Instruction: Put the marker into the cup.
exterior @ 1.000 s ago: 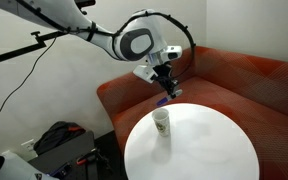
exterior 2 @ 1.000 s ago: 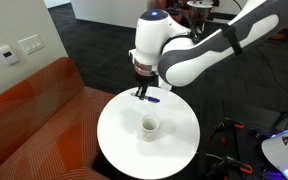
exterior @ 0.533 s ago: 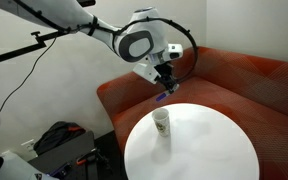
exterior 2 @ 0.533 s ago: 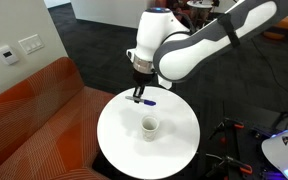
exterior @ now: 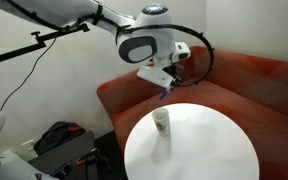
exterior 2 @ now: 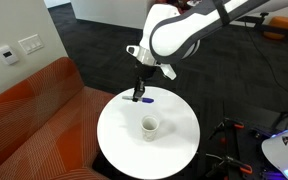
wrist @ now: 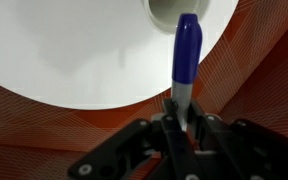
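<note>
Tool (exterior 2: 139, 90) clamped on marker (exterior 2: 143, 100), arm (exterior 2: 179, 35) swung higher than a second ago, marker hardly shifted, cup (exterior 2: 149, 126) unmoved.

marker (wrist: 186, 50): blue, gripped at paler end, aloft, tilted | cup (exterior: 162, 122): white, upright, near marker

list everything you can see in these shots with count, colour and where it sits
marker: one, blue, held in the end effector near the table's rim
cup: one, white paper, upright on the table
table: one, round, white, by the sofa
sofa: one, orange-red, against the wall
bag: one, black, on the floor beside the sofa
wall plates: two, white, above the sofa
arm: one, white, over the table
end effector: one, black, shut on the marker
</note>
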